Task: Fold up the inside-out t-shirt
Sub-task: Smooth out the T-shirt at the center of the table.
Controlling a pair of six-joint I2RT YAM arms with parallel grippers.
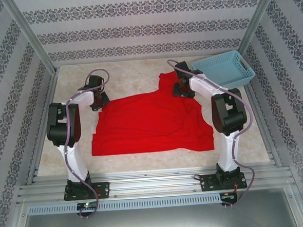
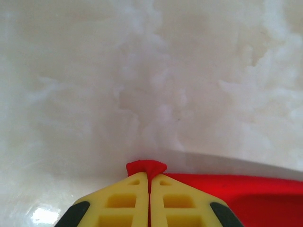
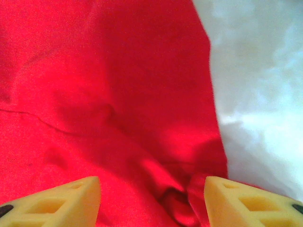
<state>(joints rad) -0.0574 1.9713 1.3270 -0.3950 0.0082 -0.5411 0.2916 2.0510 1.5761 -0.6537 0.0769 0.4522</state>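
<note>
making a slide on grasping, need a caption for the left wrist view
Left gripper shut on a pinched edge of the red t-shirt, with the pale marbled table beyond.

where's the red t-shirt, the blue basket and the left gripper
red t-shirt [image 1: 149, 124]: top external view, middle of its spread body
blue basket [image 1: 239, 80]: top external view, its near wall
left gripper [image 2: 149, 178]: left wrist view, where the shut fingertips meet on the shirt's edge
</note>
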